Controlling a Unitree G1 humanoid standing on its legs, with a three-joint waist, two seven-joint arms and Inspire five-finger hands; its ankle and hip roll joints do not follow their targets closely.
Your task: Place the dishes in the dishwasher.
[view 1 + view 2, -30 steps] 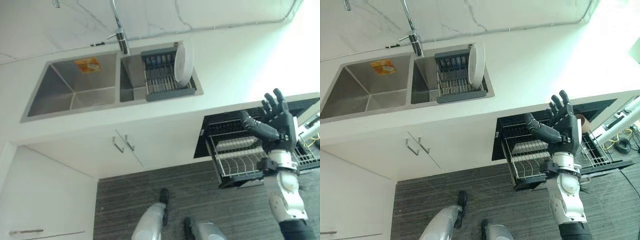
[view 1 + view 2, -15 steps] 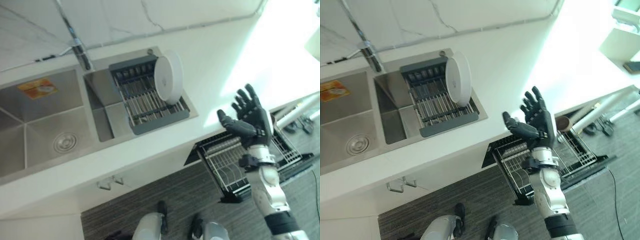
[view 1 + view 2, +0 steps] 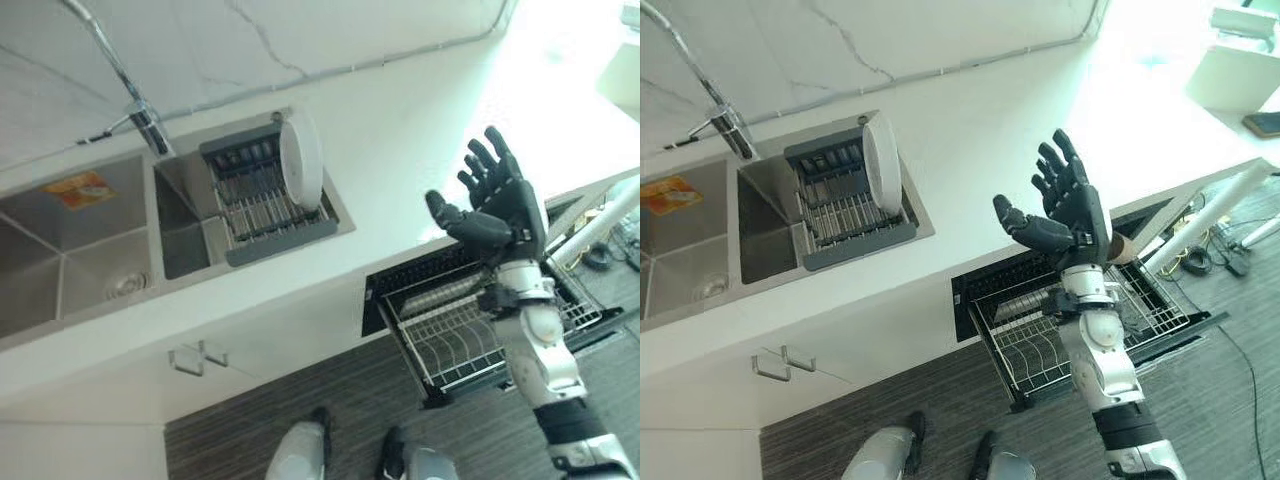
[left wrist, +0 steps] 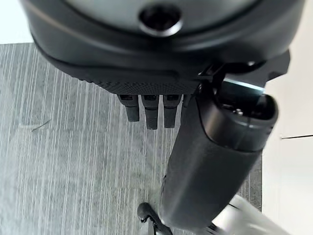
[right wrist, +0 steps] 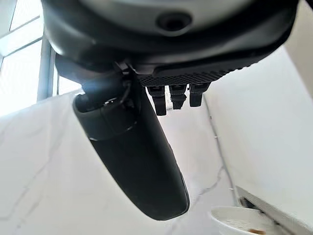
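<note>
1. Above the countertop (image 3: 420,130), the right hand (image 3: 500,215) is raised with its fingers (image 3: 1065,170) spread straight and its thumb (image 3: 1025,225) held apart; it holds nothing.
2. Well apart from those fingertips, on their thumb side, a round white plate (image 3: 300,160) stands on edge in a dark-framed wire drying rack (image 3: 265,205) set in the basin of a brushed-steel double sink (image 3: 90,260); a chrome faucet (image 3: 135,105) rises behind the sink.
3. Below the hand, past the wrist, the dishwasher's wire rack (image 3: 450,335) is pulled out from under the white counter, its thin metal tines forming rows.
4. The right wrist view alone shows the hand from behind: the smooth dark thumb (image 5: 132,152) juts forward, the short fingertips (image 5: 178,98) line up beside it, and beyond them lie a veined white marble wall (image 5: 39,166) and the rim of a white dish (image 5: 234,220).
5. The left wrist view shows the left hand (image 4: 161,63) with its fingers pointing straight down, empty, over a grey striped floor (image 4: 63,147).
6. The two eye views add white cabinet doors (image 3: 840,340) with metal bar handles (image 3: 780,360) beneath the sink.
</note>
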